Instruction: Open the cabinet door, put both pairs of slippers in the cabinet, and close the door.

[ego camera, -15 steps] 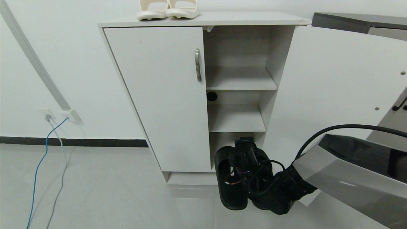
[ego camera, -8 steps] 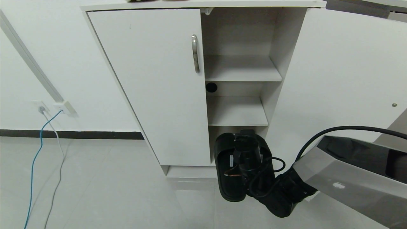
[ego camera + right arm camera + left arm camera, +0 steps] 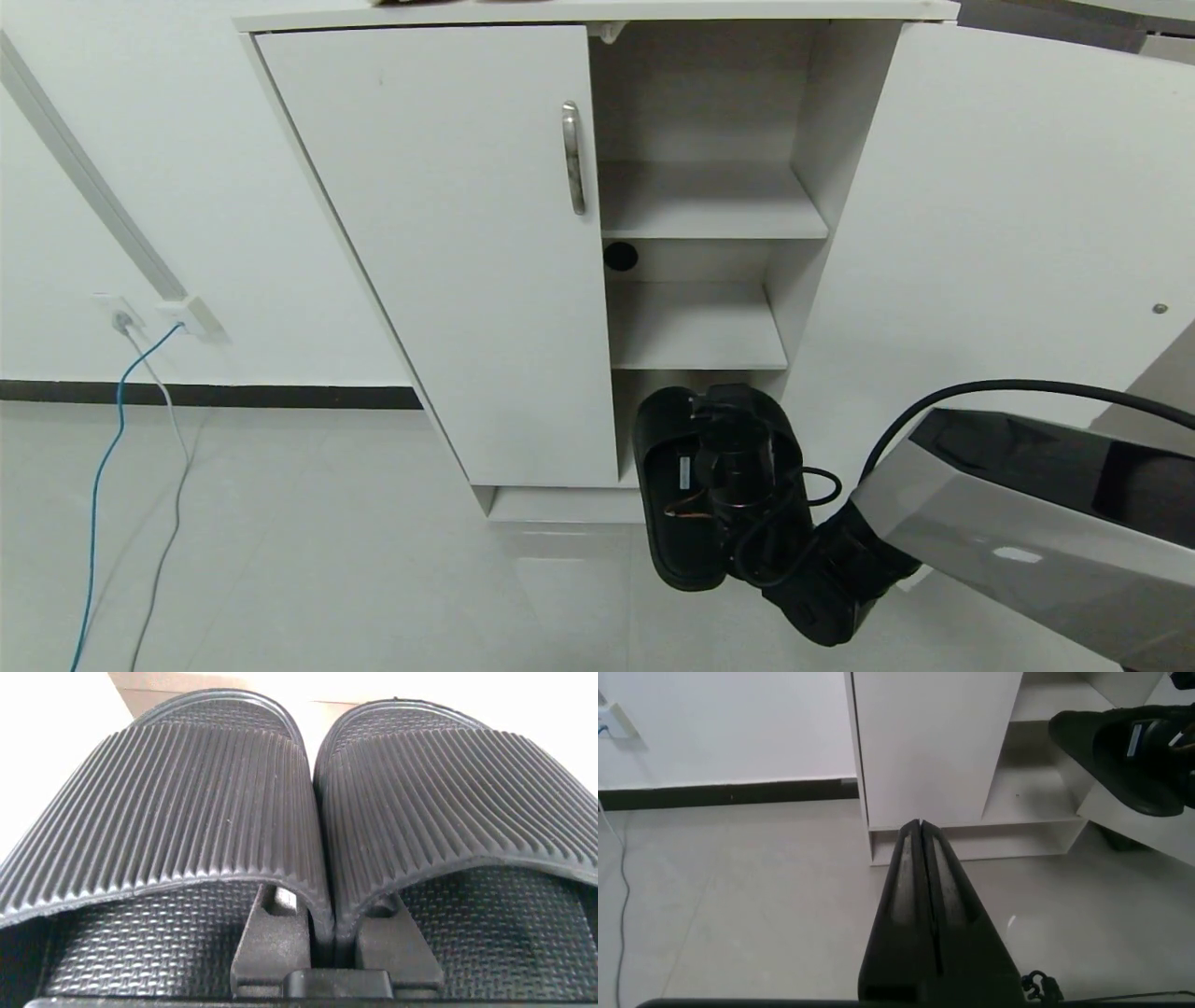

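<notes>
A pair of black slippers (image 3: 677,523) hangs side by side, toes toward the cabinet's bottom compartment (image 3: 644,401) and just in front of it. My right gripper (image 3: 726,425) is shut on them. In the right wrist view its fingers (image 3: 271,938) pinch the two inner edges of the black slippers (image 3: 187,812) together. The white cabinet's left door (image 3: 448,233) is closed, with a metal handle (image 3: 571,159). Its right door (image 3: 980,233) stands swung wide open. My left gripper (image 3: 920,831) is shut on nothing, low over the floor in front of the cabinet base, with the slippers (image 3: 1130,756) off to one side.
Two shelves (image 3: 700,201) sit above the bottom compartment. A wall socket (image 3: 121,322) with a blue cable (image 3: 103,467) and a grey cable is on the left wall; the cables trail over the tiled floor. The open door stands close beside my right arm.
The head camera has tilted down, so the cabinet top left the picture. My right gripper has carried the black slippers slightly closer to the bottom compartment.
</notes>
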